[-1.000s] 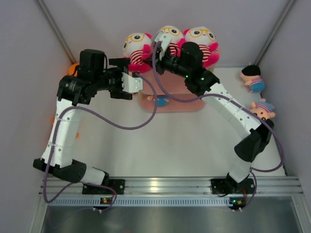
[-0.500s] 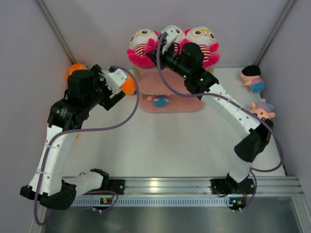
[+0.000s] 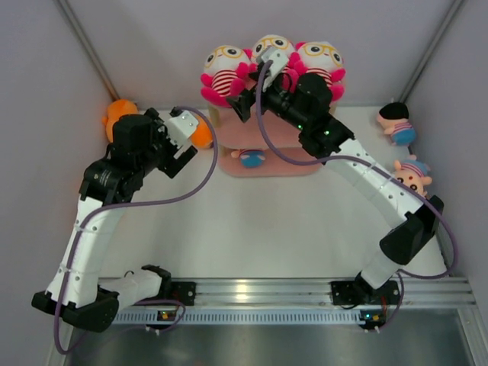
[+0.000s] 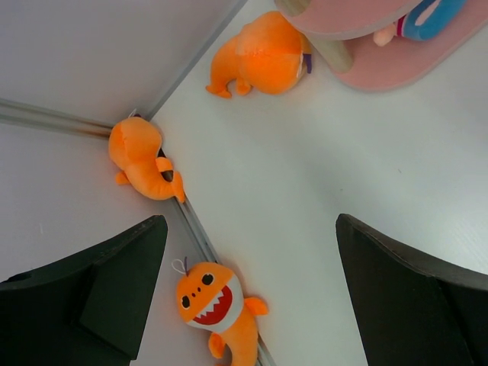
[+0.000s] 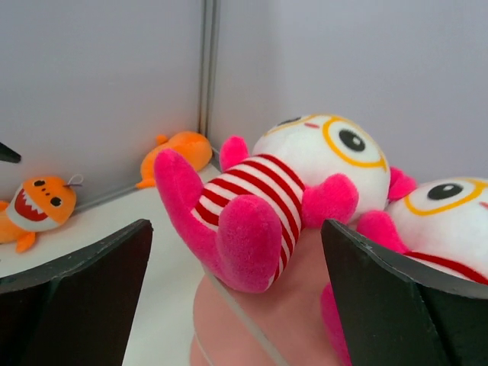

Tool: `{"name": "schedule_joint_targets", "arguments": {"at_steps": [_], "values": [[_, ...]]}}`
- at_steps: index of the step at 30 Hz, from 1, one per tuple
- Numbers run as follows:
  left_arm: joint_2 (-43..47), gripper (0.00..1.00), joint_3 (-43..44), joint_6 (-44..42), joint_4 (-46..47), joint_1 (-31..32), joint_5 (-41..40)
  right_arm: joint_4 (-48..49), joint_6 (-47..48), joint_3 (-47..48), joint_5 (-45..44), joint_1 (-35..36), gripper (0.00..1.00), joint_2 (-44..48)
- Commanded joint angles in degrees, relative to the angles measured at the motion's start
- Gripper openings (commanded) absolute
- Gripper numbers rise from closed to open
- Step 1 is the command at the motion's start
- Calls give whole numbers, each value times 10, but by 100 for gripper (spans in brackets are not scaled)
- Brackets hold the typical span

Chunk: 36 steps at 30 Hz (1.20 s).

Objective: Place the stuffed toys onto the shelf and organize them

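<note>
The three stuffed toys with yellow glasses (image 3: 272, 47) sit in a row on the top board of the pink shelf (image 3: 293, 164), at the far middle of the tabletop (image 3: 267, 229). A moment ago the right end effector (image 3: 259, 80) was clamped shut among them, at the middle one. Its fingers are now spread wide and hold nothing. In the right wrist view a striped toy (image 5: 263, 206) lies on the pink board in the gap ahead of the fingers, and neither finger appears to touch it. I judge that the third glasses toy has just been let go and that the top tier is now full.

The left end effector (image 3: 183, 137) has swung away from the front of the shelf toward the left wall, and it hangs wide open and empty. Below it are the three orange sharks, all on the tabletop: one (image 4: 263, 53) just beside the foot of the shelf, one (image 4: 145, 160) against the wall rail, and one (image 4: 217, 305) nearer, face up. This probably means a shark comes next.

One blue doll (image 3: 250, 158) lies on a lower board. Two more (image 3: 396, 122) are on the tabletop by the right wall, so five toys are not yet shelved.
</note>
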<state>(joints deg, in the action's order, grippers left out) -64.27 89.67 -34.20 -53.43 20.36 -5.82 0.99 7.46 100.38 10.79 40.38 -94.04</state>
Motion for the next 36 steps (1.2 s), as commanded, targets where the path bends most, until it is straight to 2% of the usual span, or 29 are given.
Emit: {"name": "schedule_joint_targets", "arguments": {"at_steps": [1,2,6,9,11,15,16,18,19,21,22,23,24,25,26,28,29,33,34,35,36], "values": [[12,98,-19,26,30,0,17,19,25,26,40,3,93,64],[13,98,-33,30,29,1,12,4,28,35,49,3,98,74],[27,98,-88,32,30,0,6,-72,35,74,69,3,99,117],[44,98,-135,32,30,1,-9,-135,18,72,-19,3,99,175],[58,98,-152,33,30,0,-19,-197,6,67,-127,1,99,222],[76,98,-184,46,29,1,-32,-257,-8,-23,-292,-21,99,308],[78,98,-187,48,28,0,-33,-266,-15,-46,-359,-30,99,341],[83,98,-196,51,28,0,-29,-281,-53,-128,-419,-84,99,388],[85,98,-200,53,29,1,-27,-282,-68,-158,-421,-135,100,403],[88,98,-207,54,28,1,-24,-266,-123,-251,-403,-196,99,430],[91,98,-213,54,28,1,-23,-260,-137,-279,-358,-228,99,445],[92,98,-216,53,28,1,-23,-253,-171,-304,-323,-300,99,447],[94,98,-219,52,28,1,-24,-233,-191,-349,-280,-344,99,444],[96,98,-228,51,28,0,-25,-213,-212,-372,-170,-387,99,430],[100,98,-230,49,28,0,-30,-192,-260,-394,-114,-488,99,416],[106,98,-240,48,28,0,-33,-142,-310,-444,-16,-571,99,352],[107,98,-249,47,28,0,-38,-127,-328,-449,-2,-622,98,326],[112,98,-283,40,29,0,-50,-73,-296,-375,12,-643,96,193],[111,98,-291,39,29,0,-51,-72,-288,-348,23,-643,96,131],[112,98,-299,36,29,0,-51,-84,-272,-286,29,-643,96,97],[110,98,-311,33,28,-1,-49,-94,-262,-252,33,-643,95,26]]}}
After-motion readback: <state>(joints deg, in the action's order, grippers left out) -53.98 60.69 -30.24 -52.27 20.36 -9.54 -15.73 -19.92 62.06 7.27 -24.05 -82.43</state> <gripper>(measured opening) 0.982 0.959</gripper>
